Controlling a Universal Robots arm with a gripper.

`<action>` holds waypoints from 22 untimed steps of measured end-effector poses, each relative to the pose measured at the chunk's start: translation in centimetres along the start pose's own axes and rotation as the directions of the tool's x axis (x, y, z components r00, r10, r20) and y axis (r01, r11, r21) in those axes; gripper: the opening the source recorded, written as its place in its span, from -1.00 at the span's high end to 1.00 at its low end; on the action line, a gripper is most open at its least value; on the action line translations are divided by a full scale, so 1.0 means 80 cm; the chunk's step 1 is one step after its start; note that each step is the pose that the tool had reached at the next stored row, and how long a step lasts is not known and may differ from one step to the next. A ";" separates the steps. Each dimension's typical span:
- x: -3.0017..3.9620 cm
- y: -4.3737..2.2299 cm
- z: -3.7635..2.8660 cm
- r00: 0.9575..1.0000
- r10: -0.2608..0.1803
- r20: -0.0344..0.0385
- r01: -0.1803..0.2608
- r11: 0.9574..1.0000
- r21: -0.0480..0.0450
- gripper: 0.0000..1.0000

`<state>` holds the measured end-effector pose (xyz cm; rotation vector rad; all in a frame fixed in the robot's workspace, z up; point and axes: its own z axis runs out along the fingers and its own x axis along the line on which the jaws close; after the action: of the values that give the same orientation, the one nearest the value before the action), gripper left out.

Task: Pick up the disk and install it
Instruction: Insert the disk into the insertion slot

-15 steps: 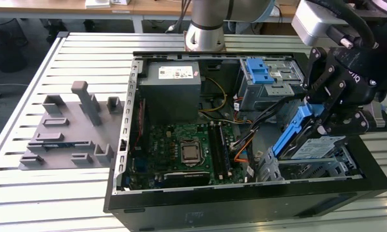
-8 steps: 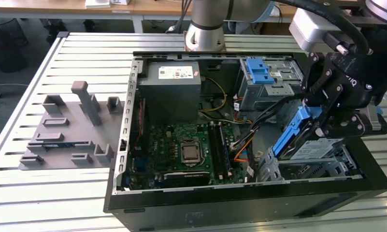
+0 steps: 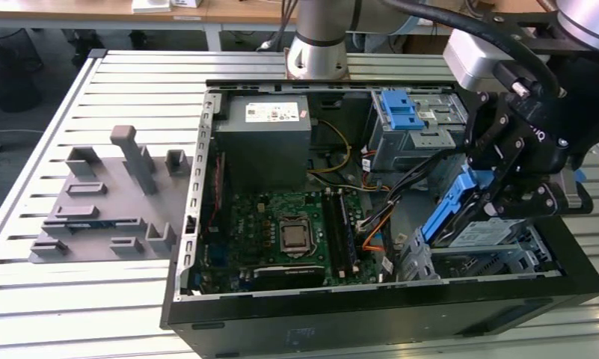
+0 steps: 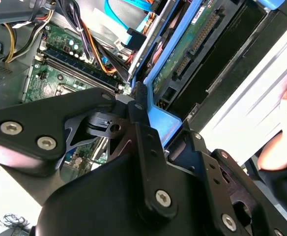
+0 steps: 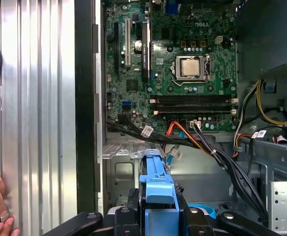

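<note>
The white rectangular sticker (image 3: pixel 272 112) on the grey metal power-supply box (image 3: pixel 269 138) carries dark print too small to read. In the first wrist view the green circuit board (image 5: pixel 183 98) bears a white printed maker's mark near its edge, and small white printed tags (image 5: pixel 147 131) hang on the black cables (image 5: pixel 222 157); no print can be read on the silver-grey, blue-bracketed disk (image 3: pixel 451 212)

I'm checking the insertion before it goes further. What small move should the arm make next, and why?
Probably ease the disk down into the metal bay beneath, levelling it: the gripper holds it by its blue bracket, tilted, lower edge near the bay's opening, not yet seated.
</note>
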<state>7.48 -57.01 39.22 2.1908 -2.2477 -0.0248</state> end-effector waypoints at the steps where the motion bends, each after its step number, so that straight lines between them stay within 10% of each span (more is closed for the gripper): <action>1: 0.0000 0.0000 0.0013 1.000 0.000 0.000 0.000 1.000 0.000 0.27; 22: 0.0002 -0.0003 0.0242 1.000 0.000 0.000 0.000 1.000 -0.002 0.27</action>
<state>7.49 -57.01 37.29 2.1896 -2.2463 -0.0274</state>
